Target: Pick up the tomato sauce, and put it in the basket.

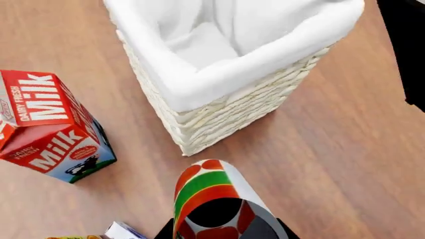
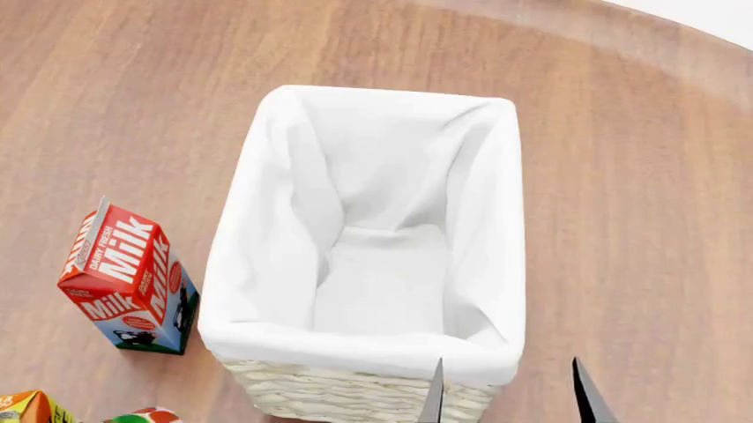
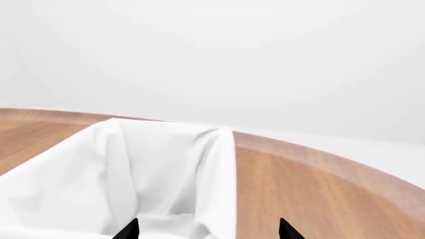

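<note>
The tomato sauce (image 1: 209, 191), a can with a red label and a green band, fills the near part of the left wrist view. My left gripper (image 1: 226, 233) is shut on it, black fingers showing on either side, and holds it beside the basket's (image 1: 219, 74) near corner. In the head view only a sliver of the can (image 2: 147, 414) shows at the bottom edge, left of the cream wicker basket (image 2: 353, 348) with its white lining. My right gripper (image 2: 509, 397) is open and empty over the basket's near right corner; its tips also show in the right wrist view (image 3: 207, 230).
A red milk carton (image 2: 127, 278) stands left of the basket; it also shows in the left wrist view (image 1: 53, 124). An orange carton (image 2: 24, 407) sits at the bottom left corner. The round wooden table (image 2: 636, 176) extends beyond the basket.
</note>
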